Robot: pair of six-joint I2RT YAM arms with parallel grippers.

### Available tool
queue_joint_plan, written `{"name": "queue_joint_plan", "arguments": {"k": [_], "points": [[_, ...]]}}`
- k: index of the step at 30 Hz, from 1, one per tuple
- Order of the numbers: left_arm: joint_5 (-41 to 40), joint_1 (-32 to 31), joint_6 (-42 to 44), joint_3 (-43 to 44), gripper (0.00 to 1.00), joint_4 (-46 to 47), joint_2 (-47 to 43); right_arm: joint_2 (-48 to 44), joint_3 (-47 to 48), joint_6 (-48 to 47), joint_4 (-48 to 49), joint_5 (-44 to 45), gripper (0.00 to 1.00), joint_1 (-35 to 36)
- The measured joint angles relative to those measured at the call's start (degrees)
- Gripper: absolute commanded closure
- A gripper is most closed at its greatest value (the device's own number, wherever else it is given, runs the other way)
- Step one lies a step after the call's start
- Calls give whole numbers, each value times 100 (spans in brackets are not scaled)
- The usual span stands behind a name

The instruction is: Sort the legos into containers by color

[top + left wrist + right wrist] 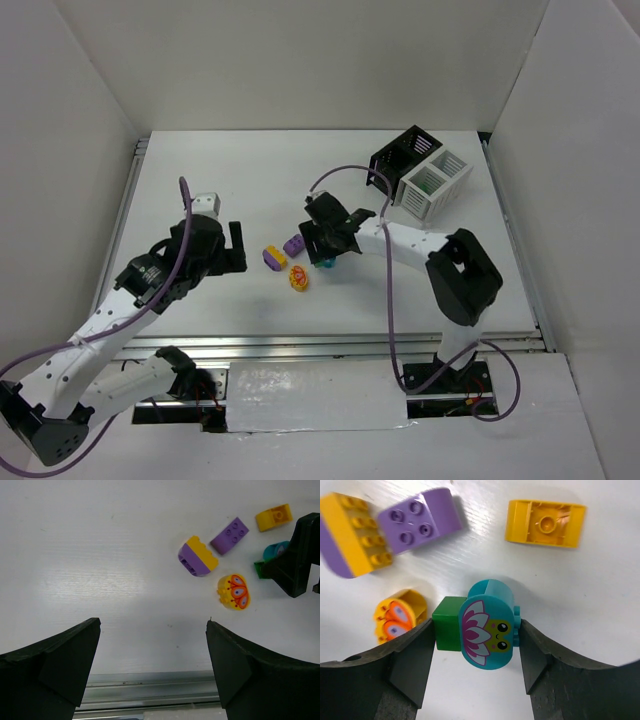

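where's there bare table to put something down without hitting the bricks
Bare table runs along the far edge, from beyond the left tool to the black bin, and again right of the right arm, below the white bin. Crowded mid-table: bricks cluster at the right tool.

Top camera: high over the near edge, looking down on the whole tabletop (pixel 220 180). Wrist cameras face down, right one closer. All share the yellow-purple lego (pixel 273 258).

The right arm (pixel 410 243) reaches over a teal brick (pixel 327 264), just beside a purple brick (pixel 294 244).
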Motion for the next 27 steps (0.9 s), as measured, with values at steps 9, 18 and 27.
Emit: {"name": "queue_joint_plan", "arguments": {"k": [9, 18, 27], "points": [[1488, 28, -780, 525, 1, 723, -7, -2616, -1331, -122, 872, -282, 82, 184], [2997, 31, -1633, 780, 8, 1698, 555, -4024, -1773, -221, 1565, -872, 82, 883], [4006, 31, -1803, 520, 12, 2295, 861, -4142, -1738, -223, 1650, -874, 82, 1193]]}}
